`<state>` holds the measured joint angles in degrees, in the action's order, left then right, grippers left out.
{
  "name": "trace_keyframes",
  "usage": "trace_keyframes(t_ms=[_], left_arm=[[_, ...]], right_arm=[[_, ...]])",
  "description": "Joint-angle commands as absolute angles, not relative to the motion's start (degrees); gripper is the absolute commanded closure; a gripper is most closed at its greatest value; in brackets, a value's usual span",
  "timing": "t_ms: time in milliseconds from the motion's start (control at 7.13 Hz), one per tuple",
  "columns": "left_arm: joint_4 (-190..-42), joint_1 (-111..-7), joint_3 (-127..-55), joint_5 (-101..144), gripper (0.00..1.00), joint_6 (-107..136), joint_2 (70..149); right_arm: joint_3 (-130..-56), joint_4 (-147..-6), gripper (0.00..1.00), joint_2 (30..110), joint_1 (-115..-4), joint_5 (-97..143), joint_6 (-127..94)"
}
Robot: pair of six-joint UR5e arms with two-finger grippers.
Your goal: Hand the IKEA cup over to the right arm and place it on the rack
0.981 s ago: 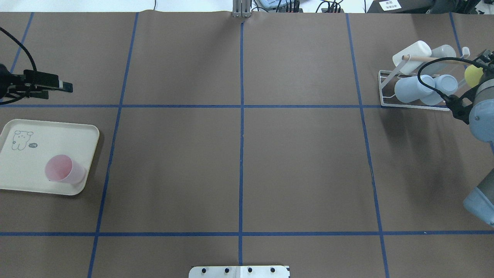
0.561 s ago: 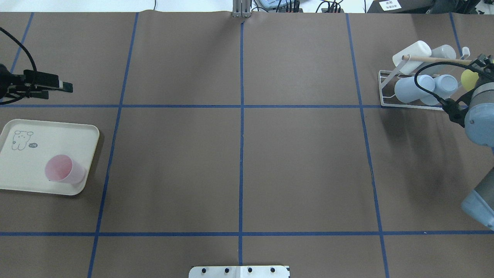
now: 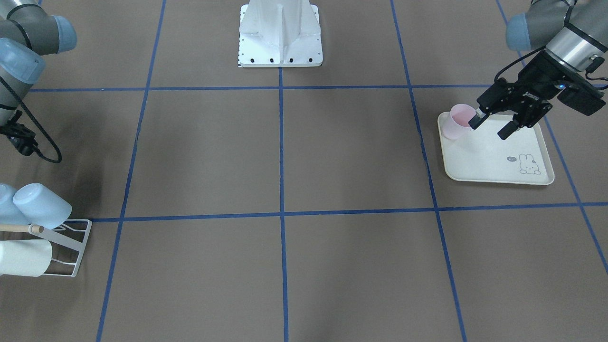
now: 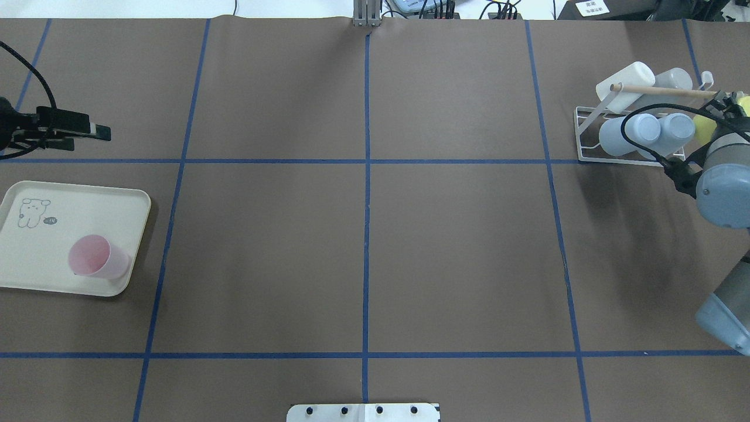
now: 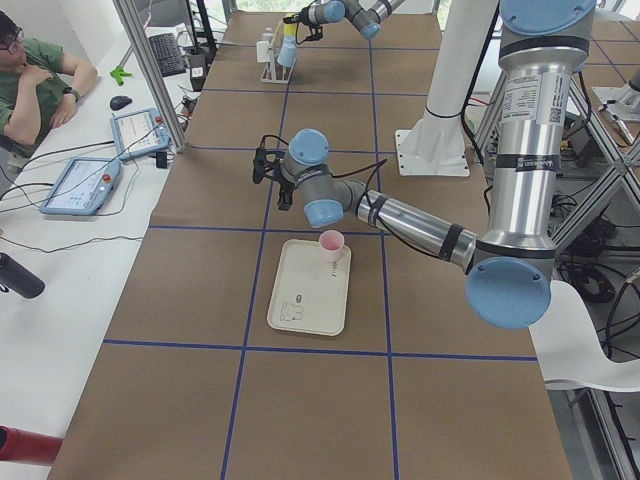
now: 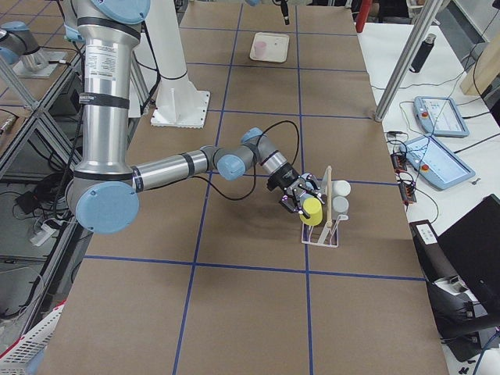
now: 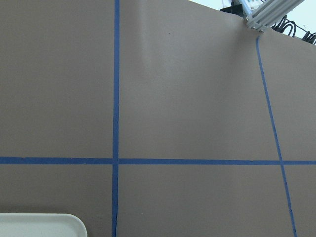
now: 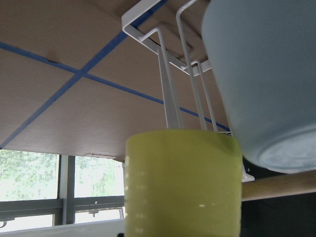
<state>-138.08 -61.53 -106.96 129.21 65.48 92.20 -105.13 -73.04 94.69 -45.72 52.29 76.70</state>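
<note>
My right gripper (image 6: 306,205) is shut on a yellow cup (image 8: 182,182) and holds it against the white wire rack (image 4: 586,136), under the wooden rod (image 4: 662,89). In the overhead view only slivers of the yellow cup (image 4: 702,128) show behind the wrist. A pink cup (image 4: 96,257) stands upright on the cream rabbit tray (image 4: 35,258) at the left. My left gripper (image 3: 489,129) hangs open and empty in the air, above the table beyond the tray and apart from the pink cup (image 3: 457,121).
The rack holds a white cup (image 4: 624,79), a grey one (image 4: 674,76) and two light blue cups (image 4: 627,133). A black cable (image 4: 636,146) loops from the right wrist over them. The robot's base plate (image 4: 363,412) sits at the near edge.
The right arm has shifted at the rack, its wrist sliding left and nearer, and it covers more of the yellow cup. The left arm and the pink cup have not moved.
</note>
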Motion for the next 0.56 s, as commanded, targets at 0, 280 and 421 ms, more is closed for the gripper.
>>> trace_keyframes(t_ms=[0, 280, 421], left_arm=[[-138.1, -61.5, -107.0, 129.2, 0.01, 65.5, 92.2], [-138.2, -61.5, -107.0, 129.2, 0.01, 65.5, 91.9], [-138.2, -61.5, -107.1, 129.2, 0.01, 65.5, 91.8]], right_arm=[[-105.1, -73.0, 0.02, 94.7, -45.4, 52.4, 76.7], [-105.3, -72.9, 0.01, 94.7, -45.4, 52.4, 76.7], [-105.5, -72.9, 0.01, 93.6, -45.4, 52.6, 76.7]])
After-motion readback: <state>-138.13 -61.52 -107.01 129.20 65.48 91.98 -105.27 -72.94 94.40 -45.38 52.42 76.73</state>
